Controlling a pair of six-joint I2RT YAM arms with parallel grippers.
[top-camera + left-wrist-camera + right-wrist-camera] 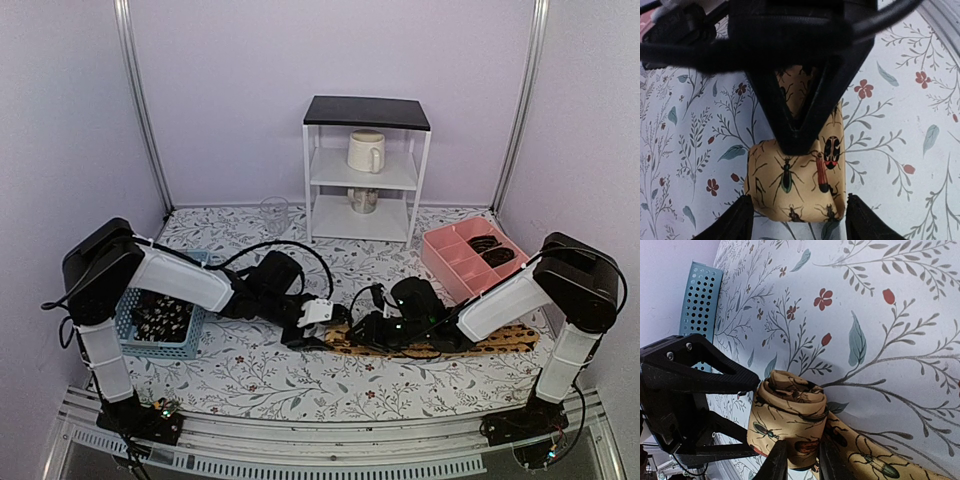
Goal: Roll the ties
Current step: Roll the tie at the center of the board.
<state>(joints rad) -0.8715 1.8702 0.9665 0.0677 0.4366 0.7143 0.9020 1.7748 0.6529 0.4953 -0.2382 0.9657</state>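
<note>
White-shelled arms (pixel 180 278) show black joints (pixel 100 262), looping black cables (pixel 290 247) and a black, screw-fastened left end effector (pixel 304 336).

Pale lilac walls (pixel 230 90) enclose the floral-patterned desk (pixel 290 385); a white shelf unit (pixel 330 172) with a black top stands at its back.

There is one tan tie (pixel 515 338) with bugs on it. One blue basket (pixel 160 349) holds dark ties (pixel 160 318), too jumbled to count. One pink tray (pixel 440 265) holds two dark rolls (pixel 487 243). There is one white shelf (pixel 366 110), one mug (pixel 365 151), one jar (pixel 363 199), one clear glass (pixel 274 214) and two robot arms (pixel 180 275).
</note>
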